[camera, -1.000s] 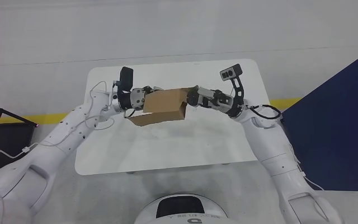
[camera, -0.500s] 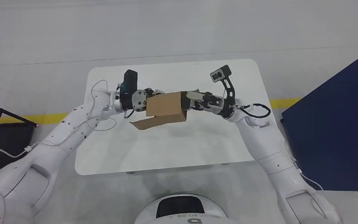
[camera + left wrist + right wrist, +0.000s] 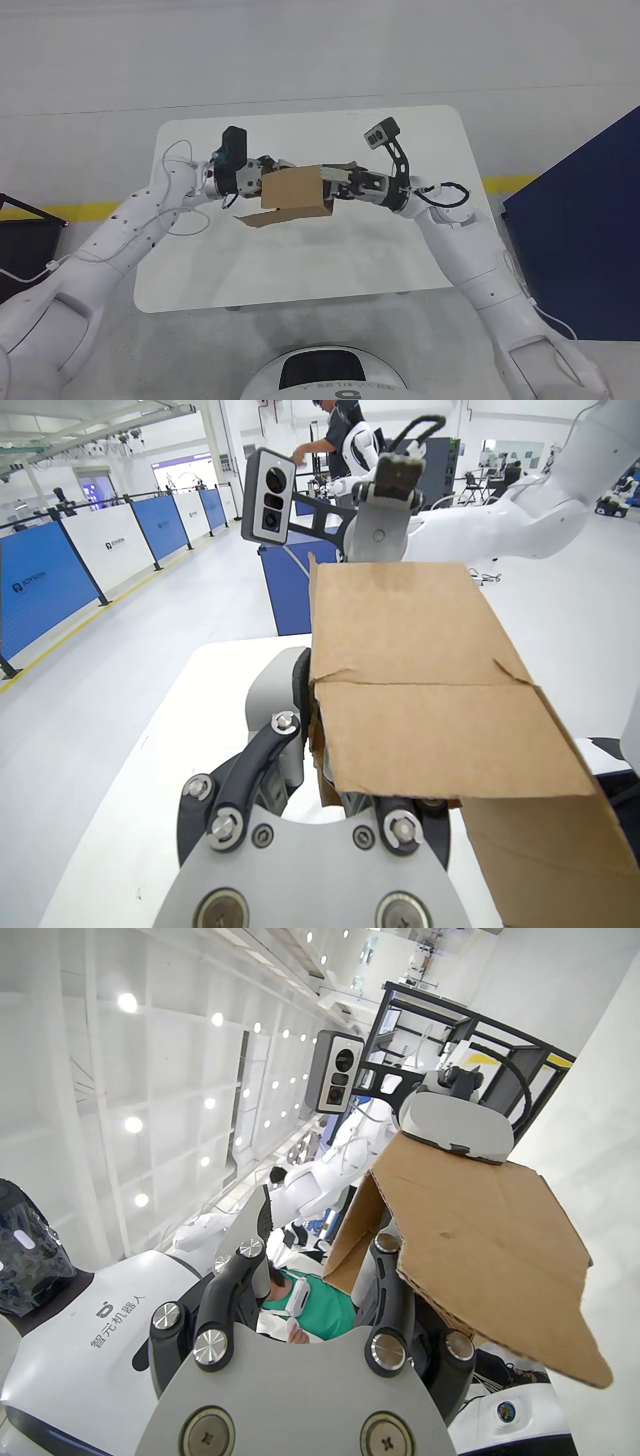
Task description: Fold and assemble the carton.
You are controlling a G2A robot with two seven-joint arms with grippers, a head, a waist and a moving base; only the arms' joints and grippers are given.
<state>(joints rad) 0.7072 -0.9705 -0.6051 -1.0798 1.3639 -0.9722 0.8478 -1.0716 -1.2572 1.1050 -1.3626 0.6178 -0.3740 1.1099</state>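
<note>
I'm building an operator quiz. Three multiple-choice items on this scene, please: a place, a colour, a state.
1. Where is the carton? A held up over the table between the left gripper and the right gripper; B flat on the table; C on the floor.
2. The carton's colour? A white; B blue; C brown.
3. The carton's near-side flap? A taped shut; B hanging open; C torn off.
Answers: A, the left wrist view shows the table below it; C, plain brown cardboard; B, the flap droops free of the body.

The carton (image 3: 415, 680), cut off at the edge, hides one left gripper (image 3: 317, 695) finger.
</note>
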